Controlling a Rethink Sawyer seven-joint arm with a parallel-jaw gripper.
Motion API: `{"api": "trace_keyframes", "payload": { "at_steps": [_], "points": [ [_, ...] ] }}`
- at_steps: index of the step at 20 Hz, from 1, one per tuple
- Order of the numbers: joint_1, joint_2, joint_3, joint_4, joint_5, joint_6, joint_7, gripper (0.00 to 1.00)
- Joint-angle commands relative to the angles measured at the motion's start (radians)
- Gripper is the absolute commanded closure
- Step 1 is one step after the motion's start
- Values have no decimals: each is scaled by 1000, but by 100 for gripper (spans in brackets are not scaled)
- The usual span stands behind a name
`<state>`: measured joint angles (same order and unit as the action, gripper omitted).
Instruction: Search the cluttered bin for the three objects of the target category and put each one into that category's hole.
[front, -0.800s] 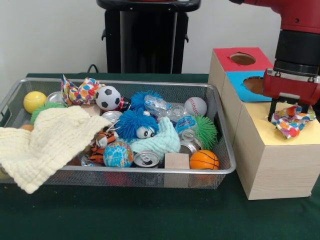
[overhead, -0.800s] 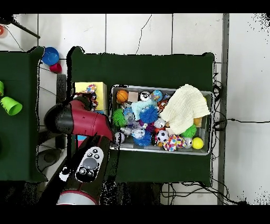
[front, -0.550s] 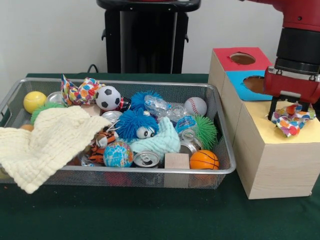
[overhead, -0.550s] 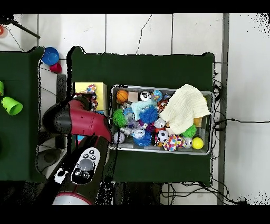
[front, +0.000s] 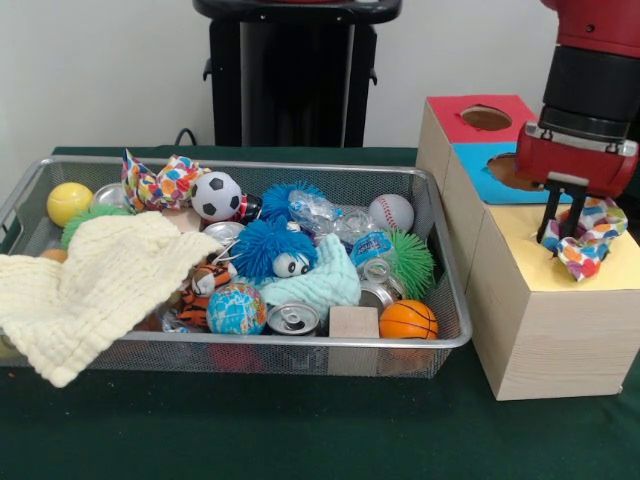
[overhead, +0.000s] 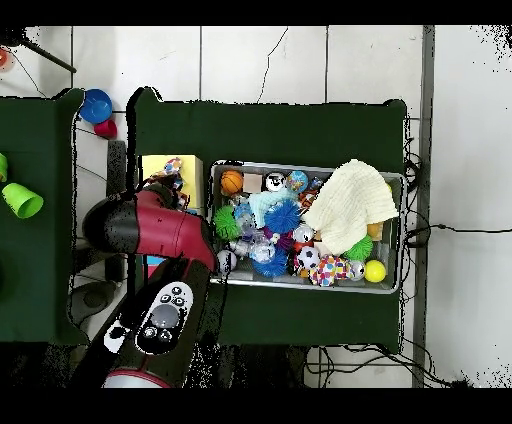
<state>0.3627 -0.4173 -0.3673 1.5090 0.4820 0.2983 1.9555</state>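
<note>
The wire bin (front: 440, 335) sat on the green cloth, and everything else is placed from it. About a third of it was covered by a cream cloth (front: 95, 285) draped over one end and spilling past the rim, probably hiding some toys beneath, which would make the search harder there.

Beside the bin's other end stood the wooden sorting box (front: 535, 335), with a red top (front: 450, 120) farthest back, a blue top (front: 478, 170) in the middle and a yellow top (front: 520, 245) nearest the camera. Round holes showed in the red and blue tops; no hole in the yellow one could be made out.

The arm (front: 590, 70) hung over that box, clear of the bin, its gripper (front: 560, 225) just above the yellow top. The fingers (front: 548, 215) appeared pinched on a multicoloured patterned fabric piece (front: 585, 240), which hung bunched beside and below them; it seemed held there for dropping into that category's opening. In the overhead view the arm hid the fingers, though the fabric piece (overhead: 174, 167) showed over the yellow top (overhead: 155, 168).

Inside the bin, a similar patterned fabric piece (front: 160, 182) lay at the far corner from the box, against the back wall, likely another of the target category. Near it sat a soccer ball (front: 216, 195), and a blue fuzzy toy (front: 268, 250) rested mid-bin. At the front rim nearest the box lay a small basketball (front: 408, 320).
</note>
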Motion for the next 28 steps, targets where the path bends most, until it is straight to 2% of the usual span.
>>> {"api": "trace_keyframes", "payload": {
  "at_steps": [1, 8, 13, 14, 18, 28],
  "points": [
    [-12, 25, -13, 78, -31, 166, 191, 100],
    [-15, -4, 14, 99, -20, 183, 191, 100],
    [-16, -3, 13, 79, -21, 211, 190, 100],
    [-23, -8, 28, 85, -17, 205, 188, 0],
    [-23, -16, 39, 102, -14, 188, 186, 0],
    [21, 6, -18, 86, -12, 212, 238, 0]
  ]
}}
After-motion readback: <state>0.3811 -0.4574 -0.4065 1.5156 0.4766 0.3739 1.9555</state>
